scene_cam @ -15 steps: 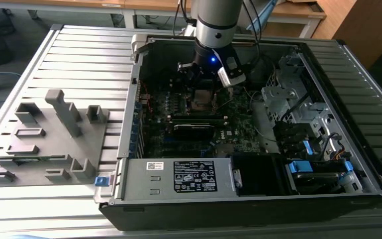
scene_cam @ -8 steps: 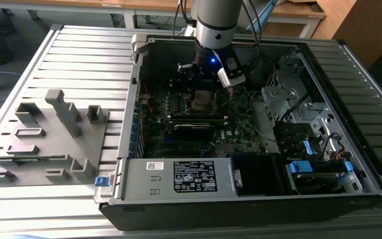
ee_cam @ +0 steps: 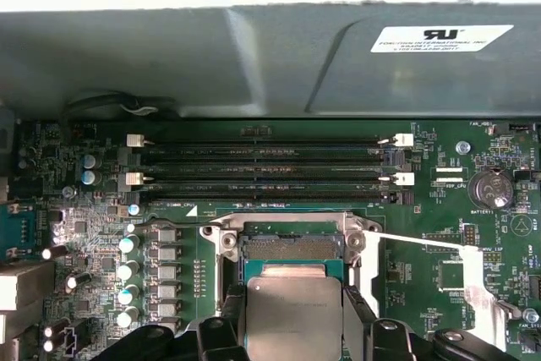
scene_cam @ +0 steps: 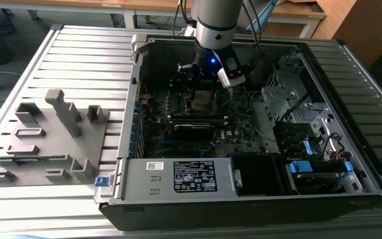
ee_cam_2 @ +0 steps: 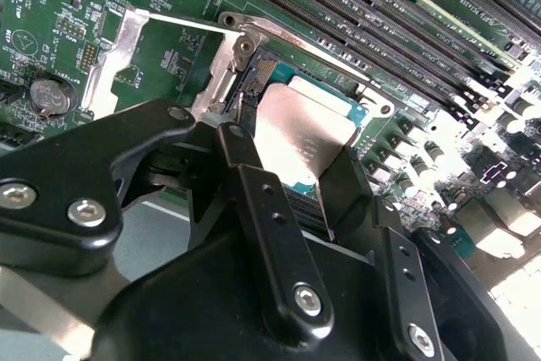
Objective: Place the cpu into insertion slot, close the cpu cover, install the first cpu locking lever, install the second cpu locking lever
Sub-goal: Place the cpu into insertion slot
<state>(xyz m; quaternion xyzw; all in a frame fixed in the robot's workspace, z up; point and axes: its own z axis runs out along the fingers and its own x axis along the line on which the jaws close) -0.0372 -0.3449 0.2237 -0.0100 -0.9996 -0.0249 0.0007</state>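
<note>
Silver-grey chip [ee_cam: 292,314] is clamped by the pincer [ee_cam: 292,302] over the socket [ee_cam: 292,247], at 2 o'clock from the grey rack [scene_cam: 55,144] in the exterior view.

I am counting one cpu [ee_cam: 294,314], one insertion slot [ee_cam: 292,247], four long black memory slots [ee_cam: 266,143] carrying four white end clips [ee_cam: 135,139], one round coin battery [ee_cam: 490,188], one white label [ee_cam: 439,37], and I am bringing one gripper [ee_cam_2: 296,166].
</note>
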